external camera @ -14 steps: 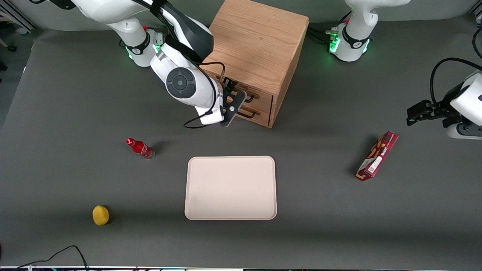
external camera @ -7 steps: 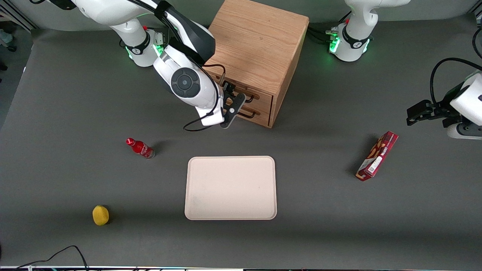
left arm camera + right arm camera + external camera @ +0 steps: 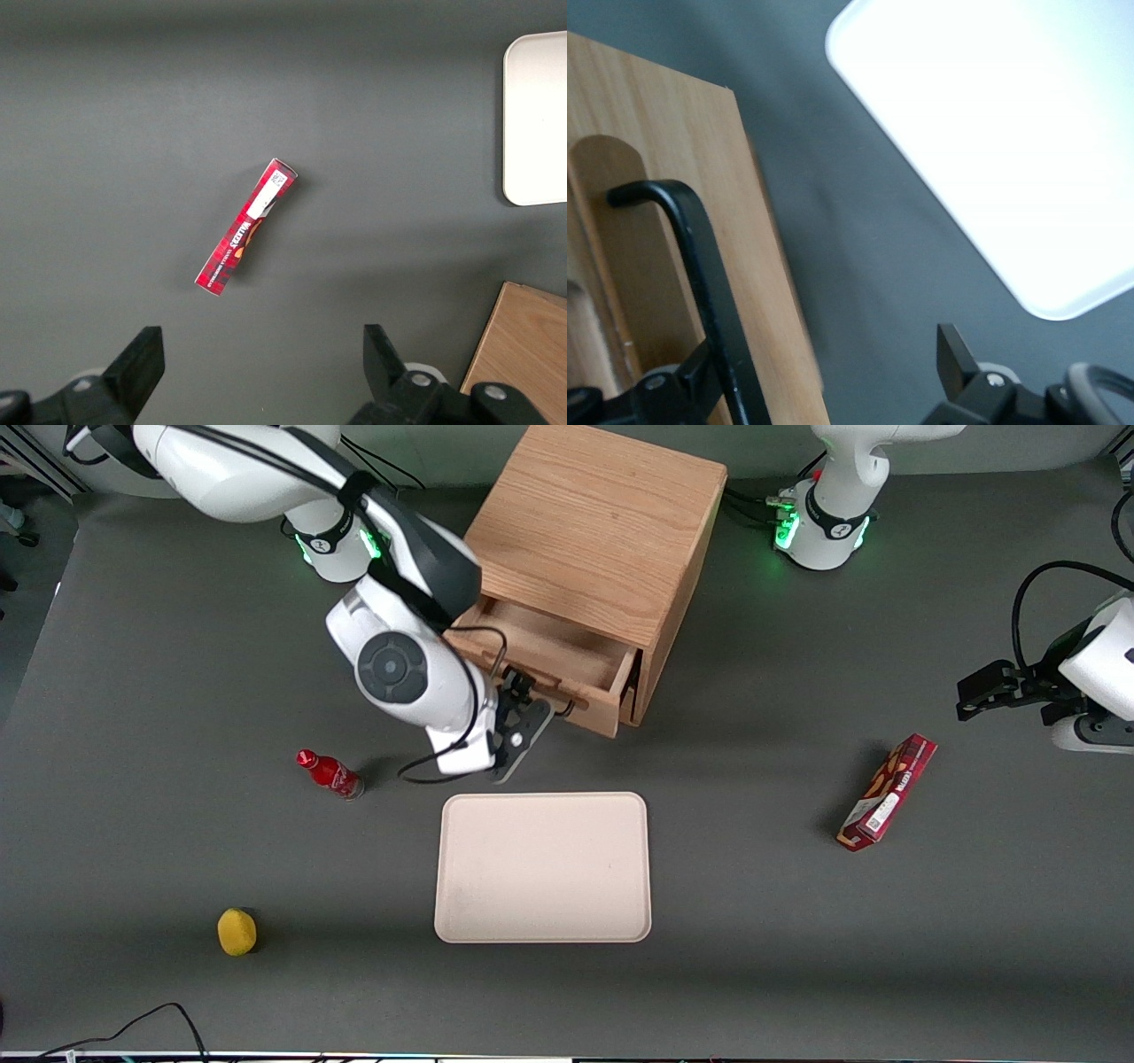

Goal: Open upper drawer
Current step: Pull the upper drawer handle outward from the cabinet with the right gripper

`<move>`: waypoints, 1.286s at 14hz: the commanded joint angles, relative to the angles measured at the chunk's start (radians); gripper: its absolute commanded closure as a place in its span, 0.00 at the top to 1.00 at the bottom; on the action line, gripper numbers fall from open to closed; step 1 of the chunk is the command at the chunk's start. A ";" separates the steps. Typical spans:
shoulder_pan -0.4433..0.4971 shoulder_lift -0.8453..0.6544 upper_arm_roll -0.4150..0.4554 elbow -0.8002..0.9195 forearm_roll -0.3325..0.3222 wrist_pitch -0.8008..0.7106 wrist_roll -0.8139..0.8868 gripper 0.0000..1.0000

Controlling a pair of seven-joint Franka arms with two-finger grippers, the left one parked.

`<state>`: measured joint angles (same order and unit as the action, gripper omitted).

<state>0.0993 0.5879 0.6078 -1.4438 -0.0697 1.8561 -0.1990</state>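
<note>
Since earlier frame: upper drawer (image 3: pixel 542 657) slid out of cabinet (image 3: pixel 602 522) toward tray (image 3: pixel 542 866), arm drawn back with it.

Risk: pulling further could run drawer off its runners or drag cabinet.

Gripper (image 3: pixel 523 710) at drawer front; handle (image 3: pixel 709 274) lies against one finger (image 3: pixel 660 390), other finger (image 3: pixel 957 359) well apart. Fingers spread, hooking bar rather than clamping.

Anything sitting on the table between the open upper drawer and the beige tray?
Only the gripper, at the handle of the pulled-out upper drawer. From it to the tray the front view shows bare grey table.
</note>
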 commanded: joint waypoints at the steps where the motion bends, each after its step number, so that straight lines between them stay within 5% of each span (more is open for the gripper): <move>1: 0.007 0.099 0.004 0.157 -0.077 -0.081 0.003 1.00; 7: 0.007 0.154 -0.140 0.347 -0.078 -0.141 -0.195 1.00; 11: 0.007 0.159 -0.146 0.499 -0.076 -0.234 -0.189 1.00; 14: 0.004 0.040 -0.145 0.500 0.008 -0.304 -0.178 1.00; 15: -0.009 -0.032 -0.152 0.499 0.061 -0.328 -0.149 1.00; 18: -0.018 -0.206 -0.209 0.484 0.077 -0.449 0.164 1.00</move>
<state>0.0911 0.5130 0.4508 -0.9120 -0.0251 1.4892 -0.2162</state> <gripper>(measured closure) 0.000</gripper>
